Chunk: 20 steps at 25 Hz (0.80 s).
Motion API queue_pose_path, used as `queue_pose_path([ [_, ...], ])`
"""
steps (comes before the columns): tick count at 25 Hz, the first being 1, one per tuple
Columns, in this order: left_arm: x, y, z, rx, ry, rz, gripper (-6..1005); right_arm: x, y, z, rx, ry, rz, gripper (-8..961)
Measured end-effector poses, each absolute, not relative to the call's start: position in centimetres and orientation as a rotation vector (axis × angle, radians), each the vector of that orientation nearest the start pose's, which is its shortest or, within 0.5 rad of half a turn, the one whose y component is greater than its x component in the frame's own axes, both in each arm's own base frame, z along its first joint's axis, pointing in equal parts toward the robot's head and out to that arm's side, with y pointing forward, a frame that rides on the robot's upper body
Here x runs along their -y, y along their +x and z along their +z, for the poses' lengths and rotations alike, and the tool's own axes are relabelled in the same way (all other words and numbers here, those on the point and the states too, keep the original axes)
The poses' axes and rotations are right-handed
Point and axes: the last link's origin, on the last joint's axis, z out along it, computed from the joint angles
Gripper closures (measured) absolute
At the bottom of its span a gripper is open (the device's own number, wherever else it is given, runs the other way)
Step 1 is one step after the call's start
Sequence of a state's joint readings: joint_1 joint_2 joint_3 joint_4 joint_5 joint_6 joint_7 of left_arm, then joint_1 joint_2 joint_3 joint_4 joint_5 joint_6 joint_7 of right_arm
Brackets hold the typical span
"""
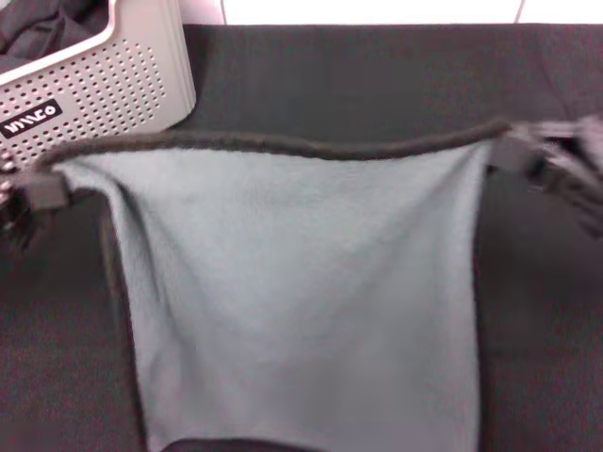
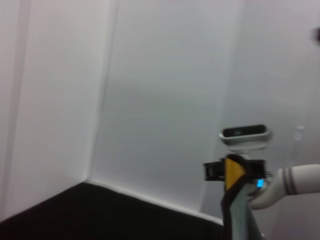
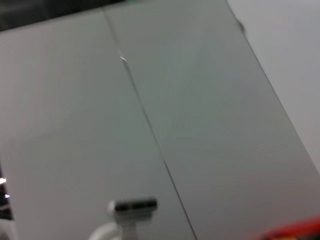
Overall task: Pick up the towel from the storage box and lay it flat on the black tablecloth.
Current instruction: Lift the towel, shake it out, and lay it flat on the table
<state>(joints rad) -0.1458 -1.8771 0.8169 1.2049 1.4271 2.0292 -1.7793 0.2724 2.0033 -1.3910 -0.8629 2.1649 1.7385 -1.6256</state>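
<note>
Towel (image 1: 301,282) hangs grey-green side to head cam, mid-frame over the tablecloth (image 1: 377,85). Left gripper (image 1: 33,196) pinches one top corner, right gripper (image 1: 528,155) the other, both clamped on the edging, probably to keep it spread flat for laying. Box (image 1: 113,85), upper left, holds only a dark cloth (image 1: 52,24).

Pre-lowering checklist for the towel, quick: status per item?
1. Left hand on a top corner of the towel: ok.
2. Right hand on the other top corner: ok.
3. Top edge spread between the hands, slight sag: ok.
4. Towel out of the storage box: ok.
5. Black tablecloth beneath the towel: ok.
6. Bottom edge flat or folded: cannot tell, out of view.
</note>
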Motion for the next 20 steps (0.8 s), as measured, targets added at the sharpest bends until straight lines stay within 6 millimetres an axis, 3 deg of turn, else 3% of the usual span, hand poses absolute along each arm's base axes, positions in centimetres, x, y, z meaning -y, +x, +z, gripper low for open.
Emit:
queue_pose_path([
  [3, -26.3, -26.3, 14.6, 0.646, -2.724, -0.879, 991, -31.3, 19.2, -0.5, -0.682, -2.712, 1.472, 946],
  [8, -31.1, -27.7, 12.6, 0.833, -2.659, -0.629, 991, -34.4, 20.2, -3.6, -0.794, -2.746, 1.17, 946],
  [13, -33.3, -28.3, 10.6, 0.9, -2.641, -0.401, 991, -36.3, 21.4, -4.2, -0.804, -2.676, 0.958, 946],
  [20, -35.1, -28.3, 9.4, 0.904, -2.616, -0.293, 991, -38.3, 22.4, -3.4, -0.741, -2.58, 0.83, 946],
])
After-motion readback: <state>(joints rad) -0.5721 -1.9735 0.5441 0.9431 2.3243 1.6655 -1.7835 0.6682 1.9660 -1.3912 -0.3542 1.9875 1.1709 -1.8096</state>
